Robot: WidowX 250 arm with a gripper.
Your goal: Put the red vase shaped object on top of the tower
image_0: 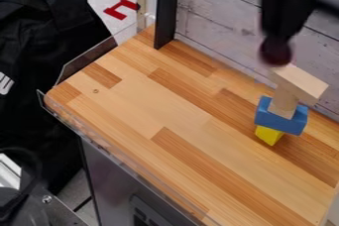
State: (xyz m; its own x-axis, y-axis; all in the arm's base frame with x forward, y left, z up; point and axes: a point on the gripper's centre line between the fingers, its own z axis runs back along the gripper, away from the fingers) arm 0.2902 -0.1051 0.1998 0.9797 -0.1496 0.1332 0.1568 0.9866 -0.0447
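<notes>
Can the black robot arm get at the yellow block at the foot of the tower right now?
Probably not: the blue block sits over the yellow block, with two pale wooden pieces stacked above. The black gripper is also at the tower's top, with a dark red rounded object at its tip.

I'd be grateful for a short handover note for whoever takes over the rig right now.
Gripper: holding the dark red vase at its tip, by the upper left end of the tower's top block.
Tower: yellow block at the bottom, then blue block, upright wooden block, and flat wooden block on top.
Done: vase picked up and brought to the tower.
Left: set it on the flat block, let go, back away. Whether it touches that block yet, I cannot tell.
</notes>
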